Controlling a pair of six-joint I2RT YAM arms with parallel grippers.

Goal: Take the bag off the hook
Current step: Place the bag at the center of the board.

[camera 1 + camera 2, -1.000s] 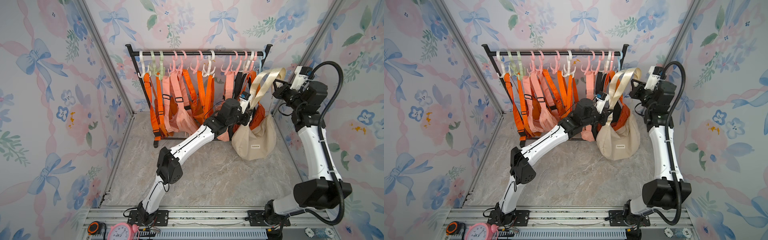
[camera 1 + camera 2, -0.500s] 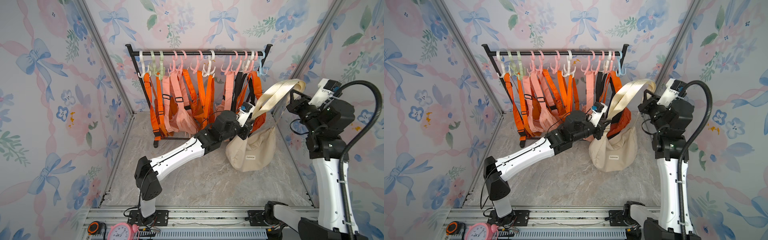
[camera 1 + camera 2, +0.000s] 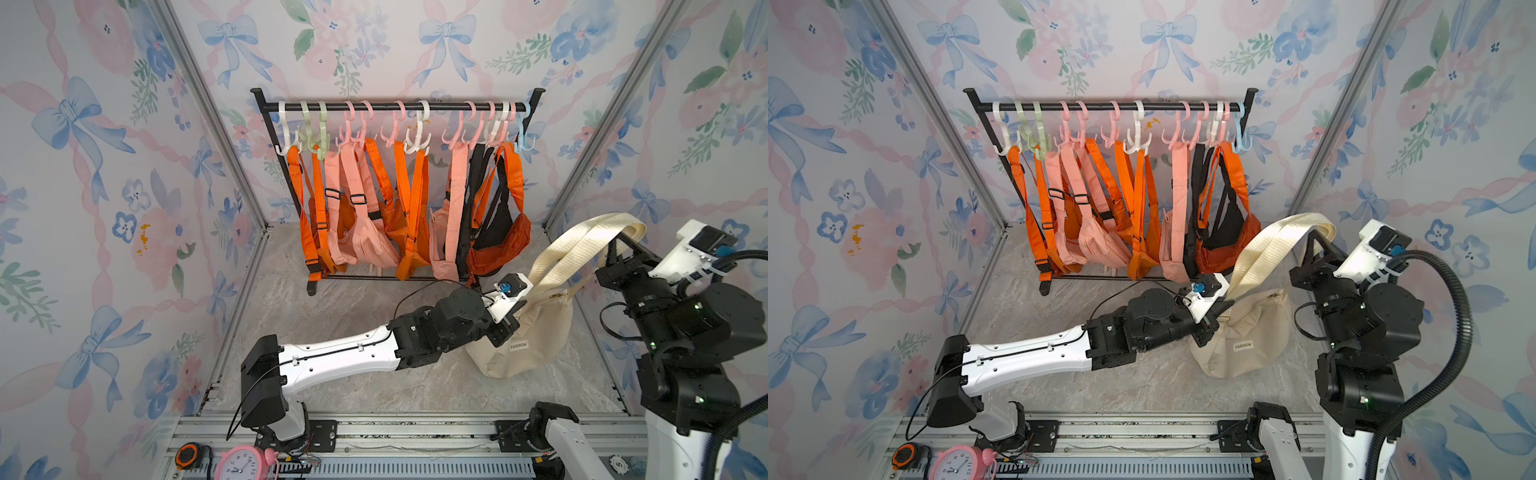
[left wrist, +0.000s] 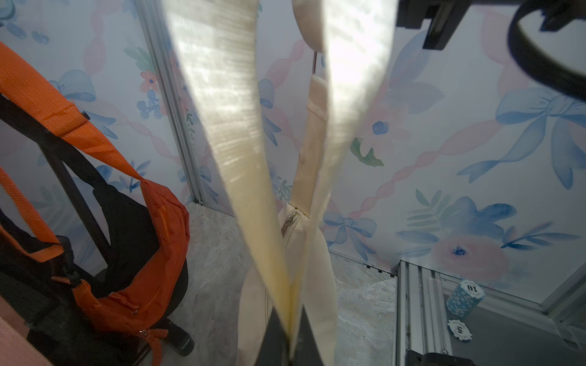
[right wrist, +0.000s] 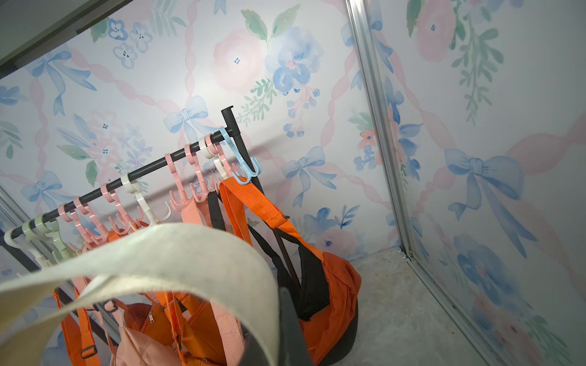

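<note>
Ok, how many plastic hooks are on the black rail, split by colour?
Pink plastic hooks: 6
White plastic hooks: 3
Green plastic hooks: 2
Blue plastic hook: 1
Total: 12

Left tool clamps strap of cream bag w/ orange bag hanging nr
</note>
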